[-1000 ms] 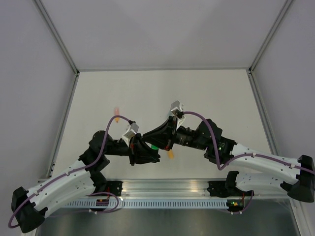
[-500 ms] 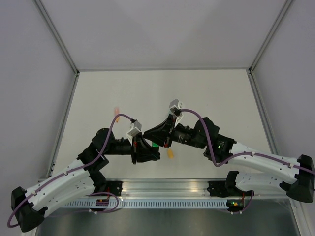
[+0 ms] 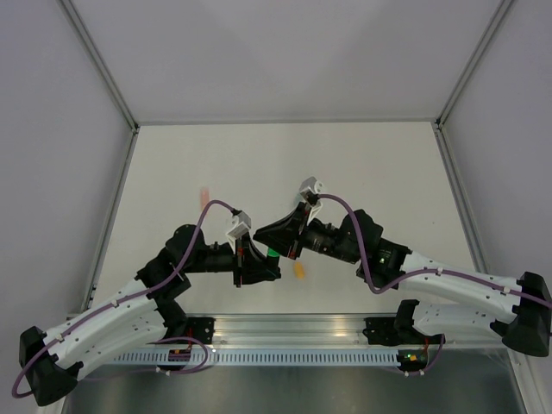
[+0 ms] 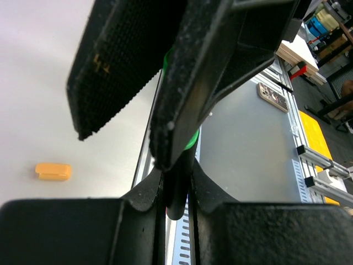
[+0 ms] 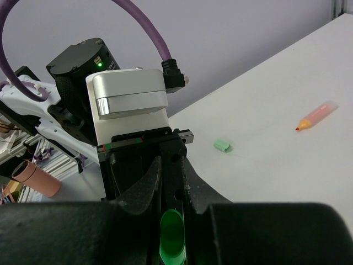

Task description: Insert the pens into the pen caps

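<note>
The right pincer (image 5: 171, 190) pinches a green cap (image 5: 172, 238).

two pens show: a black pen (image 4: 175, 200) and a pink-orange pen (image 5: 317, 116). two caps: green cap (image 5: 172, 238), orange-yellow cap (image 4: 53, 171). one pale green piece (image 5: 222, 145).

Both arms bowed inward, tools meeting tip to tip.

The left arm (image 3: 112, 315) rises from its base at the near left corner, folds at the elbow and reaches right; the right arm (image 3: 448, 280) mirrors it from the near right corner, reaching left. Both wrists are held well above the table and roughly level. The left tool (image 3: 266, 267) points right and the right tool (image 3: 278, 245) points left and slightly nearer, so their tips overlap just in front of the two bases. From the left wrist, its fingers (image 4: 140, 193) are clamped narrow on the black pen (image 4: 175, 201). From the right wrist, its fingers (image 5: 201, 193) are pinched on the green cap (image 5: 172, 237).
</note>
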Controlling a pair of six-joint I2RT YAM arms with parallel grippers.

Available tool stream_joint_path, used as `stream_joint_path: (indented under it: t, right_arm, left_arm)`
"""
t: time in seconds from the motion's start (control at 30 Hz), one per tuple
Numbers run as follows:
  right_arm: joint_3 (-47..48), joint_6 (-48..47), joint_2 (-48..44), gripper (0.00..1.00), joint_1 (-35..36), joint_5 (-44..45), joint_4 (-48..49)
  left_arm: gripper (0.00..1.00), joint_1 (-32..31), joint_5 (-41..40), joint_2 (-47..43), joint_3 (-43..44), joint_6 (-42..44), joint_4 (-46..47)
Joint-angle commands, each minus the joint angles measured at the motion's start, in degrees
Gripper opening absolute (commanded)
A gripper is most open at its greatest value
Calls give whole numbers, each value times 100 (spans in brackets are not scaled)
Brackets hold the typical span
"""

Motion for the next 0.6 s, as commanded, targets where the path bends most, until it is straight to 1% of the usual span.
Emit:
stream_joint_path:
  t: [0.0, 0.1, 0.17, 0.2, 0.3, 0.57]
  right_arm:
    - [-607, 66, 210, 0, 283, -1231, -1633]
    - [-695, -57, 95, 0, 283, -1397, -1686]
    - [-721, -154, 104, 0, 283, -1695, -1624]
    - [-730, -163, 104, 0, 283, -1941, -1598]
    - [-730, -330, 148, 0, 292, -2284, -1589]
    - [-923, -339, 183, 0, 345, -2610, -1378]
  left_arm:
    - [2, 224, -1316, -107, 826, -162, 1790]
    - [2, 294, -1176, -169, 852, -214, 1781]
    - [2, 356, -1044, -152, 852, -363, 1860]
    - [2, 399, -773, -108, 870, -416, 1991]
    - [2, 426, -560, -64, 878, -592, 2132]
    - [2, 567, -348, 59, 1010, -891, 2361]
